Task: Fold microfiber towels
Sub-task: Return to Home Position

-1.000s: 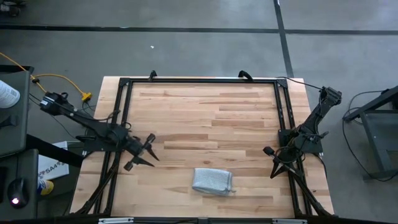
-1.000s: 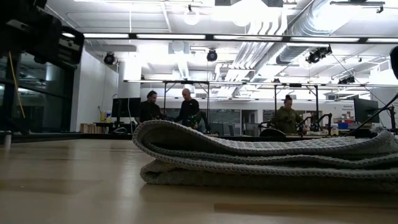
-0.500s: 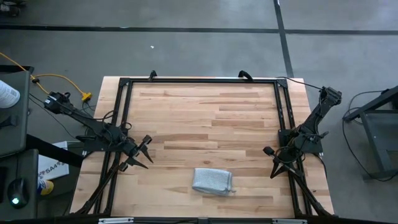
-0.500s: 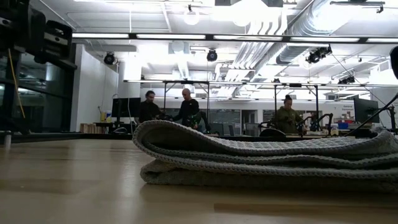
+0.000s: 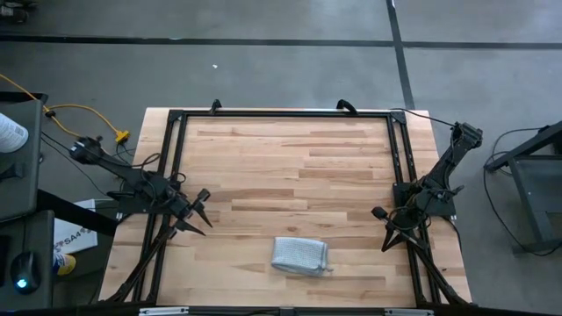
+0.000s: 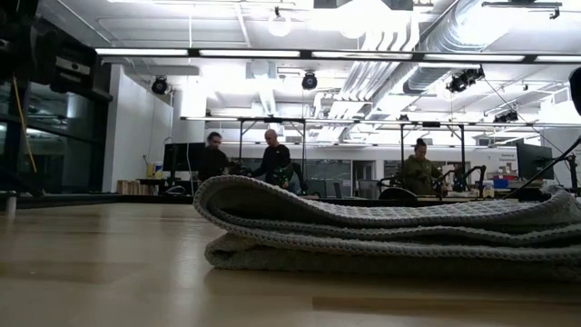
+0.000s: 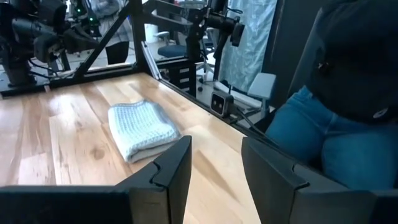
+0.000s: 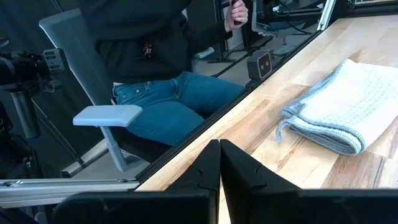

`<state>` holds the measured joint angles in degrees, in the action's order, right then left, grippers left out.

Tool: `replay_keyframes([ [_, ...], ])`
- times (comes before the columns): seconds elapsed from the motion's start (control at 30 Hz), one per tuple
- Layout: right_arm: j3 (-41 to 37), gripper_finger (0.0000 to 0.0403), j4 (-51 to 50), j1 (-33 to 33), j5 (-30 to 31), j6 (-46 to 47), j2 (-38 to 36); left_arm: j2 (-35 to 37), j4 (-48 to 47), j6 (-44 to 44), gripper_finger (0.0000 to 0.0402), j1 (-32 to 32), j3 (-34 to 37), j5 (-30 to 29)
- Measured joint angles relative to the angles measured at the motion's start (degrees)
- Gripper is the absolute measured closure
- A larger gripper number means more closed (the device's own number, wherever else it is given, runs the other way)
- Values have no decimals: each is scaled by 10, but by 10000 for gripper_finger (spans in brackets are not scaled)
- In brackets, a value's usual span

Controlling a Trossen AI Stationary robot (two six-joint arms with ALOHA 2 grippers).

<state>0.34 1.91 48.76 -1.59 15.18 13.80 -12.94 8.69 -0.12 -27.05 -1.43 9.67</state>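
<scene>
The towel (image 5: 299, 255) lay folded near the table's (image 5: 290, 149) front edge, between both arms. Your left claw (image 7: 214, 146) stood open and empty; your right claw (image 8: 219, 146) was closed on nothing. You needed only to retreat clear of the towel.

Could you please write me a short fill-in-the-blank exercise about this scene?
The light grey-blue microfiber towel lies ___ on the pale wooden tabletop.
The left tool holds its two dark fingers ___, a gap between them.
The right tool has its fingers ___, pressed together on nothing.
Missing words: folded; open; shut.
</scene>
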Motion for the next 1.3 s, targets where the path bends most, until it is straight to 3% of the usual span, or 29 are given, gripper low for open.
replay_keyframes([
  [0.27, 0, 400, 0, 0, 0, 0, 0, 68, -64, -1, 259, 0, 8, -5],
  [0.6, 0, 401, 0, 0, 0, 0, 0, 51, -83, -31, 259, 0, 8, -87],
  [1.3, 0, 401, 0, 0, 0, 0, 0, 48, -80, -47, 259, 0, 8, -88],
])
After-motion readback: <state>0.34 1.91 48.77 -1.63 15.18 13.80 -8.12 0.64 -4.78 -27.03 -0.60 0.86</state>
